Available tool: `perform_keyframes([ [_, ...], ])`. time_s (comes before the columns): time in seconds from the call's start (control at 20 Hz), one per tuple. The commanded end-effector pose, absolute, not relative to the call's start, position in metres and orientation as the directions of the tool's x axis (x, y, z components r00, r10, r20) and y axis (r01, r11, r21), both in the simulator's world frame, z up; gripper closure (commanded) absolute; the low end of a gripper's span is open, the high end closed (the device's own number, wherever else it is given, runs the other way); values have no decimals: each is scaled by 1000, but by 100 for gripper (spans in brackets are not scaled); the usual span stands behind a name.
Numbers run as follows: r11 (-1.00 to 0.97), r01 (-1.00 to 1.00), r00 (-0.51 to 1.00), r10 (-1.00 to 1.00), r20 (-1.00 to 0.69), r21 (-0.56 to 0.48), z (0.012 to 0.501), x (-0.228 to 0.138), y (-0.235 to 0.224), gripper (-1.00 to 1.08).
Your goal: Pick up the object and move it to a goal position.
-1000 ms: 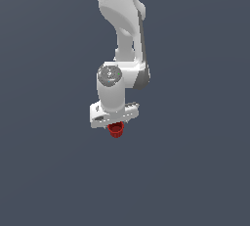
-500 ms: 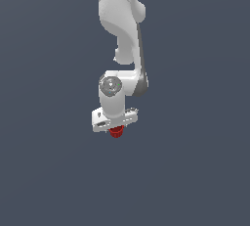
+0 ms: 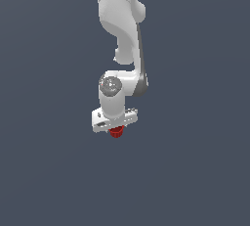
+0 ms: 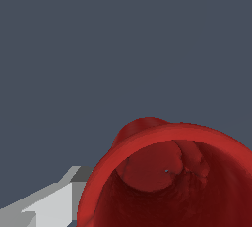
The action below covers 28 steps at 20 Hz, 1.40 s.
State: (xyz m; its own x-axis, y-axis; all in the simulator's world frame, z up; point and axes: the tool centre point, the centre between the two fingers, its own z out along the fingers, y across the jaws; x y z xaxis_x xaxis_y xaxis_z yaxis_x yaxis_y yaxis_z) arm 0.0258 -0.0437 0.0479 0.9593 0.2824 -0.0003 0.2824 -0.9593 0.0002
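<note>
- Since the earlier exterior frames the arm has travelled downward and slightly toward the exterior view's right; the red cup [image 3: 116,132] has kept its place in the picture throughout, so it is not yet being carried
- Red cup: a small tapered vessel, seen in the exterior view only as a red stub protruding just below the white hand; in the wrist view its thick rim [image 4: 162,137] and hollow interior fill the lower part of the picture, mouth toward the camera
- Key relation: the cup sits directly beneath the gripper [image 3: 115,128], between its fingers, with its long axis apparently along the gripper's approach axis, rim up toward the wrist
- Gripper: judged to be at the cup, which still stands on the ground; one pale finger [image 4: 49,201] shows just beside the cup's outer wall, though the contact itself is hidden
- Surroundings: uniform dark grey ground; no goal marker is visible in either view
- Judgement: the grasping phase is under way; the lift and the move to the goal position remain
</note>
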Motion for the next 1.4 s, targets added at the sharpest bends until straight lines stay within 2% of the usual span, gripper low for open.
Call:
perform_keyframes([
  [0.0,-959,283,959,283,0,0,47,26,-43,108],
  [0.35,-959,283,959,283,0,0,58,24,-45,108],
  [0.65,-959,283,959,283,0,0,88,20,-48,108],
  [0.95,-959,283,959,283,0,0,140,13,-54,108],
  [1.35,-959,283,959,283,0,0,235,1,-66,108],
])
